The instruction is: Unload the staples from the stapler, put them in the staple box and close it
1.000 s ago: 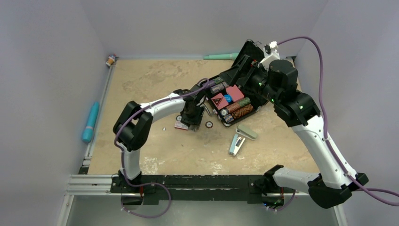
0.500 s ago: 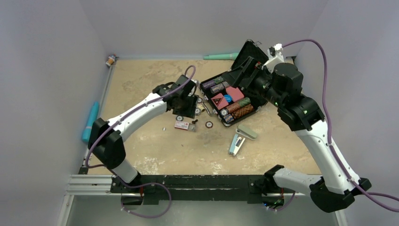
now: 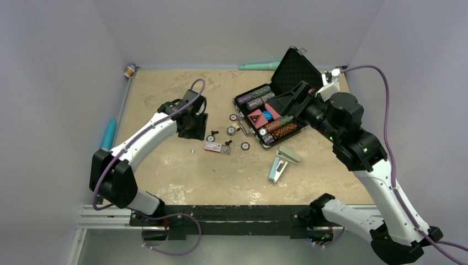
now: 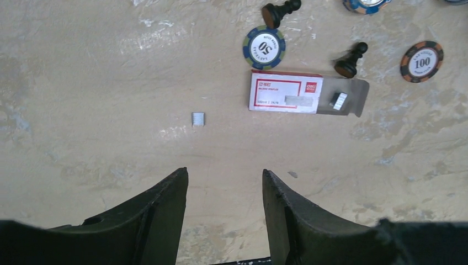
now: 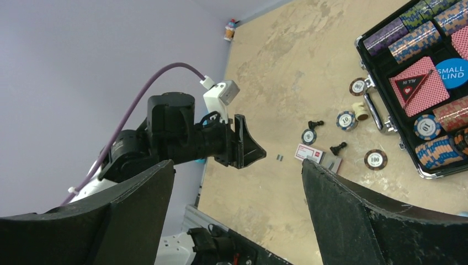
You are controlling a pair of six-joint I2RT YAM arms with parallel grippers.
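Observation:
The light-blue stapler (image 3: 277, 169) lies swung open on the table right of centre, its grey-green top part (image 3: 290, 155) splayed beside it. It shows whole only in the top view. A red and white staple box (image 3: 217, 147) lies left of it, also in the left wrist view (image 4: 284, 99). A small loose strip of staples (image 4: 198, 118) lies left of the box, and another strip (image 4: 338, 101) lies on the box's flap. My left gripper (image 3: 190, 122) (image 4: 223, 174) is open and empty, above the table left of the box. My right gripper (image 3: 282, 105) (image 5: 237, 165) is open and empty, above the chip case.
An open black poker-chip case (image 3: 249, 98) stands at the back right, lid (image 3: 295, 66) raised. Loose chips (image 4: 264, 47) and black chess pawns (image 4: 349, 59) lie around the staple box. A blue tube (image 3: 108, 135) lies by the left wall, a green pen (image 3: 259, 66) by the back wall.
My left arm has swung back and to the left, away from the staple box. My right arm has shifted slightly toward the front, still above the chip case. The stapler has not moved.

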